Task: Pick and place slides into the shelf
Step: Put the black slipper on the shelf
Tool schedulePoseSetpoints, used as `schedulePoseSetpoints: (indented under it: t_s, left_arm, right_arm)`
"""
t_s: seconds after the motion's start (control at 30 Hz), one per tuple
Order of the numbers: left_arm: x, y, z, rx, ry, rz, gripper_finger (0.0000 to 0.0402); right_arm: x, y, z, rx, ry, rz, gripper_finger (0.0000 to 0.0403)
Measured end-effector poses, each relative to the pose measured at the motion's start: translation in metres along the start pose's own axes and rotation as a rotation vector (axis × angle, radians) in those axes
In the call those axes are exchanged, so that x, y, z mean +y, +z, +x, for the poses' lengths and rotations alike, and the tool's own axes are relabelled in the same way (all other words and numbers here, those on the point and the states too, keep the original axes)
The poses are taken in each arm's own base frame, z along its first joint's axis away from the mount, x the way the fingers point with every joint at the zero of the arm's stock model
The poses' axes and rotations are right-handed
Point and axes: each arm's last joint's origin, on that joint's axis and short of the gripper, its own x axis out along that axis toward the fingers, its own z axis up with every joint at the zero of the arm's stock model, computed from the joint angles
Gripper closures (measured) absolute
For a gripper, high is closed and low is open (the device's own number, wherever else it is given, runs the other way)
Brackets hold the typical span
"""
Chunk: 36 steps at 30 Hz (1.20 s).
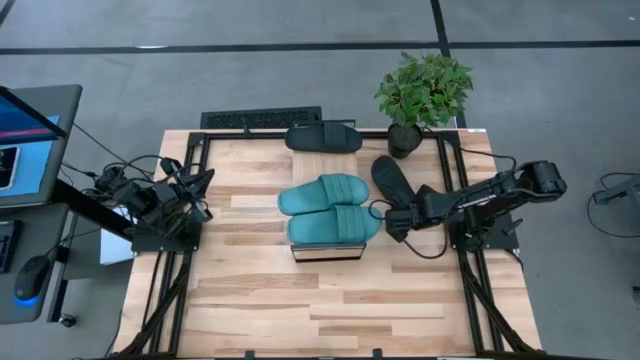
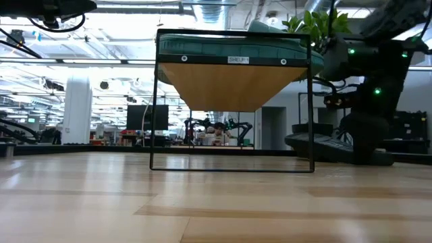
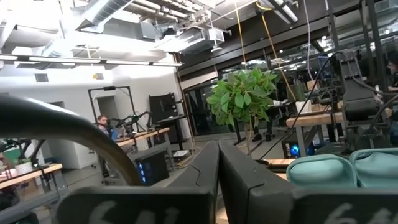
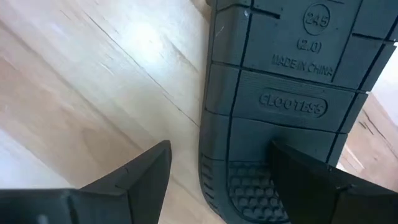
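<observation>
Two teal slides [image 1: 332,208] rest on the shelf [image 1: 326,252] at frame centre. The right gripper [image 1: 398,222], fingers spread, is at a black slide [image 1: 392,181] lying sole-up. The left gripper's [image 1: 200,195] fingers are closed.

Two teal slides [image 1: 330,208] are covering nearly all of the shelf [image 1: 326,252] top in the high view. The right gripper [image 1: 392,222] is hiding the near end of a black slide [image 1: 392,180]. In the right wrist view that slide's sole [image 4: 292,93] is running off the picture edge. Room figures in the low view are staying too small to tell.
</observation>
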Motion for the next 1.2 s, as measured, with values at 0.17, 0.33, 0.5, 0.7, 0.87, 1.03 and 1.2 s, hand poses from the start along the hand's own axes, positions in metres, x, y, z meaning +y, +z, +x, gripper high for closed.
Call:
schedulePoseSetpoints:
  t_s: [0.17, 0.33, 0.5, 0.7, 0.87, 1.03, 1.2]
  left_arm:
    - [0.000, 0.000, 0.000, -0.013, -0.013, -0.009, 0.0401]
    - [-0.001, 0.000, 0.000, -0.012, -0.016, -0.008, 0.0402]
    - [-0.001, 0.000, 0.000, -0.012, -0.017, -0.009, 0.0401]
    - [-0.001, 0.000, 0.000, -0.013, -0.017, -0.017, 0.0401]
    - [-0.001, 0.000, 0.000, -0.016, -0.022, -0.025, 0.0401]
    - [-0.002, 0.000, 0.000, -0.037, -0.049, -0.027, 0.0401]
    - [-0.003, 0.001, 0.000, -0.047, -0.061, -0.037, 0.0401]
  right_arm:
    - [-0.001, 0.000, 0.002, -0.009, -0.006, 0.023, 0.0150]
    - [-0.002, -0.001, 0.003, -0.013, -0.016, 0.038, 0.0202]
    - [-0.004, -0.005, 0.009, -0.035, -0.024, 0.082, 0.0318]
    - [-0.002, -0.008, 0.009, -0.057, -0.026, 0.125, 0.0341]
    - [0.005, -0.008, -0.004, -0.064, -0.021, 0.112, 0.0350]
    - [0.010, -0.012, -0.021, -0.024, -0.013, 0.108, 0.0359]
    - [0.014, -0.023, -0.033, 0.036, -0.044, 0.106, 0.0363]
